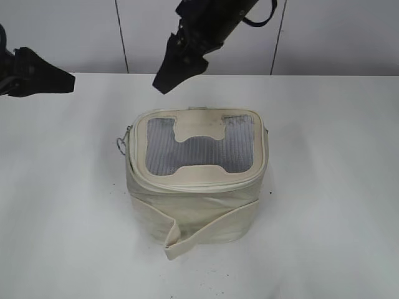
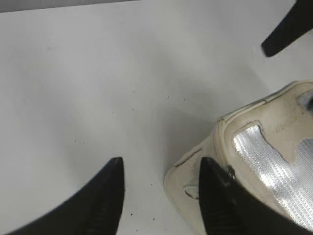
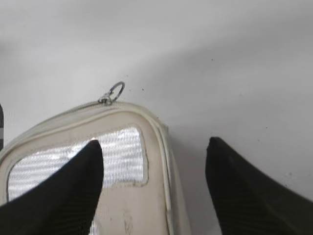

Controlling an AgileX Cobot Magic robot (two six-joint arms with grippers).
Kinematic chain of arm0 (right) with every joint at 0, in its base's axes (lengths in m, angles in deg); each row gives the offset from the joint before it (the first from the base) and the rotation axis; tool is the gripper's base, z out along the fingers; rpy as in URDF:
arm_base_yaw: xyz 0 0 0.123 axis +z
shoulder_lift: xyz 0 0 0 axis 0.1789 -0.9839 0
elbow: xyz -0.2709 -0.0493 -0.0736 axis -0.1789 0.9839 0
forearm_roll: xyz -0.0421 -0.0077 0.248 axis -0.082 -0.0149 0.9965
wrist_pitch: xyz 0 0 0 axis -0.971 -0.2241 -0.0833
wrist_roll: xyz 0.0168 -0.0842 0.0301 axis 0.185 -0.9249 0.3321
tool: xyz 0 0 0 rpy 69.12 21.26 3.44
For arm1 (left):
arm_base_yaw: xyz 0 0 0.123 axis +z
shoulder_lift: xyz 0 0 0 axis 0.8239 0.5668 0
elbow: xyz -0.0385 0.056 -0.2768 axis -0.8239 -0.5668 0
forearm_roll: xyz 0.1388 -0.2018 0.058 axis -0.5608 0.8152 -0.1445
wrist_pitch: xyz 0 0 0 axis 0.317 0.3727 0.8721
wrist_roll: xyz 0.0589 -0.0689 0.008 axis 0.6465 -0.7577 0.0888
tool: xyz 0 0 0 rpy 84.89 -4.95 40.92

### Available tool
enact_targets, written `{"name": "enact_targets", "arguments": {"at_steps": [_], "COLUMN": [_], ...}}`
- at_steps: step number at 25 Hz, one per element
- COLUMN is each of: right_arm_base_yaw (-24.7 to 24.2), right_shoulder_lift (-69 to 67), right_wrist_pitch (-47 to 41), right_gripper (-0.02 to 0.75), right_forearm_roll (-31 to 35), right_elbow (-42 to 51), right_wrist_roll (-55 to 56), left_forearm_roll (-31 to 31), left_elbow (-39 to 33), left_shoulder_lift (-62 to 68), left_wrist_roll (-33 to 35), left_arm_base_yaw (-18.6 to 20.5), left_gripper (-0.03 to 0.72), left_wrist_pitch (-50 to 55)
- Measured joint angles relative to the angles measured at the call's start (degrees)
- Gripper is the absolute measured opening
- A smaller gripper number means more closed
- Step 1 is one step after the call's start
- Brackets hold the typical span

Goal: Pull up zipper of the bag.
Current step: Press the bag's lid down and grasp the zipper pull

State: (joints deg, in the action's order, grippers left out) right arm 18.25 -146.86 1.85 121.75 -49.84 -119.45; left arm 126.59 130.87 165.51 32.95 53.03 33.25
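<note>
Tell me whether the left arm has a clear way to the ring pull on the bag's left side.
Probably yes. The left gripper is open beside the bag, nothing lies between it and the ring pull.

White bench [image 1: 336, 187] fills most of exterior frame, surface matte, few tiny dark specks near lower centre. Cream bag [image 1: 196, 205] sits directly on bench at frame centre, upright, lid up. Loose strap [image 1: 206, 235] end touches bench at bag's front.
</note>
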Motion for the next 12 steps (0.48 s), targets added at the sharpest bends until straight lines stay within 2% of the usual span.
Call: {"name": "enact_targets", "arguments": {"at_steps": [3,6,12], "right_arm_base_yaw": [1.5,2.0,2.0], "right_shoulder_lift": [-3.6,-6.0,-8.1], "right_wrist_pitch": [0.0,-0.2,-0.2], "right_gripper": [0.511,0.508,0.501], "right_forearm_roll": [0.1,-0.1,-5.0], "right_elbow": [-2.9,-3.6,-3.7], "right_wrist_roll": [0.7,1.6,5.5], "left_forearm_roll": [-0.4,-1.8,-3.5], "left_elbow": [1.8,2.7,3.3], "left_shoulder_lift": [2.2,4.7,8.6], "left_wrist_roll": [0.5,3.7,7.5], "left_arm_base_yaw": [0.0,0.0,0.0], "left_gripper": [0.384,0.384,0.384], "left_wrist_pitch": [1.4,3.9,8.5]}}
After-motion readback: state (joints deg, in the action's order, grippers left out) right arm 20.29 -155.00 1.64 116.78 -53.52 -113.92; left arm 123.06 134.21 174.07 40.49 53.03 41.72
